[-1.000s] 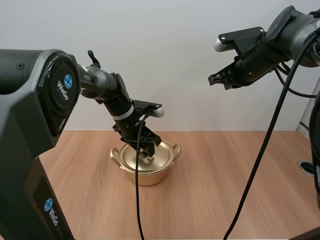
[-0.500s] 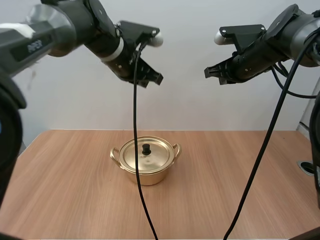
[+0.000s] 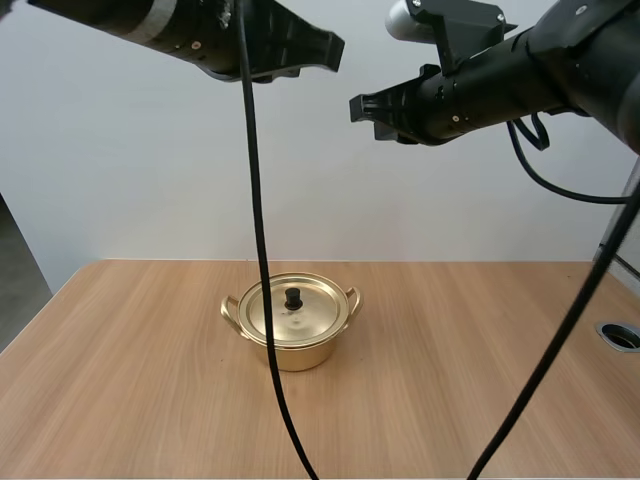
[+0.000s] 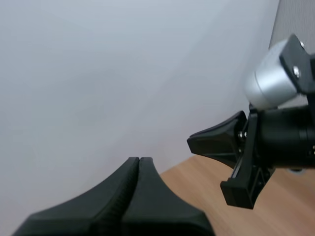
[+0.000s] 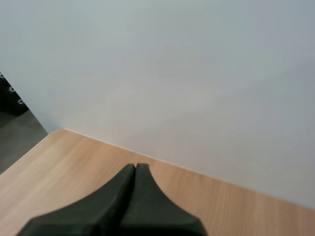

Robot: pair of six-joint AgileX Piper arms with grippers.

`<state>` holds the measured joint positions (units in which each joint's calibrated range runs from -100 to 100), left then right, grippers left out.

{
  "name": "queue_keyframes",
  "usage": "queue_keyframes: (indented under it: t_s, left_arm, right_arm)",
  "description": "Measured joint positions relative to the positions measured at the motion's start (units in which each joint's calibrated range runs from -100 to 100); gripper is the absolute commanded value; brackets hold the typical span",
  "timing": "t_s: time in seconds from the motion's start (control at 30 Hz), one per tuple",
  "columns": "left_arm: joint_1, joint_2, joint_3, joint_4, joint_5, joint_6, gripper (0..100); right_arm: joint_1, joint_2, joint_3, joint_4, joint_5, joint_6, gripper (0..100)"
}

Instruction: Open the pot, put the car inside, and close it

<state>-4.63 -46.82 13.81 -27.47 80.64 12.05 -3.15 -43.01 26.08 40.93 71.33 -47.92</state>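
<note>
Worktop (image 3: 480,380): pale wood, bearing one item. Left arm (image 3: 150,25), right arm (image 3: 520,80): both held high above the worktop, well apart from the pot, reaching toward each other. Left gripper (image 4: 139,163): clenched on nothing, fingers (image 4: 118,194) pressed into one dark wedge. Right gripper (image 5: 135,168): likewise clenched and empty. Pot (image 3: 290,350): gold metal, upright, a little left of the middle of the worktop and nearer its back edge than its front; two side handles (image 3: 230,308). Lid (image 3: 270,315): seated level on the rim. Knob (image 3: 293,298): black, upright at the lid's centre. Car: whether it lies under the lid cannot be told, the lid being opaque. Step in hand, as judged: with the lid on and both grippers empty, the lid has just been let go and the arms are drawing back. Handling advice, should the lid have to come off again: bring one gripper down plumb over the knob, fingers parted wider than the knob before the descent; close on it low, beneath its head; lift straight up, since a slanted pull would likely drag or tip so light a pot; set the lid flat on bare worktop beside the pot, toward the front edge, handy for closing; keep the other arm high and clear of the path
</note>
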Motion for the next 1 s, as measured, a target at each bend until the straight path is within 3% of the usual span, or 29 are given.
queue_keyframes:
  t_s: [0.13, 0.37, 0.57, 0.7, 1.0]
  left_arm:
    - [0.94, -7.5, 4.3, 4.5, -8.7, -6.2, 0]
    - [1.52, -21.2, 17.4, 16.8, -26.6, -16.5, 0]
    - [4.92, -32.4, 29.2, 26.8, -41.8, -25.5, 0]
    - [6.37, -39.7, 37.6, 31.9, -51.4, -30.4, 0]
    - [6.45, -42.7, 55.7, 30.4, -60.8, -29.0, 0]
  right_arm:
    - [0.1, -8.0, 5.8, -2.8, -11.0, -1.2, 0]
    - [-0.1, -21.4, 15.3, -3.1, -28.9, 5.2, 0]
    - [-1.2, -32.9, 24.9, -3.2, -42.0, 4.3, 0]
    - [-1.2, -38.6, 31.4, -0.3, -44.3, 2.7, 0]
    - [-1.2, -46.0, 42.1, 12.8, -44.6, -8.6, 0]
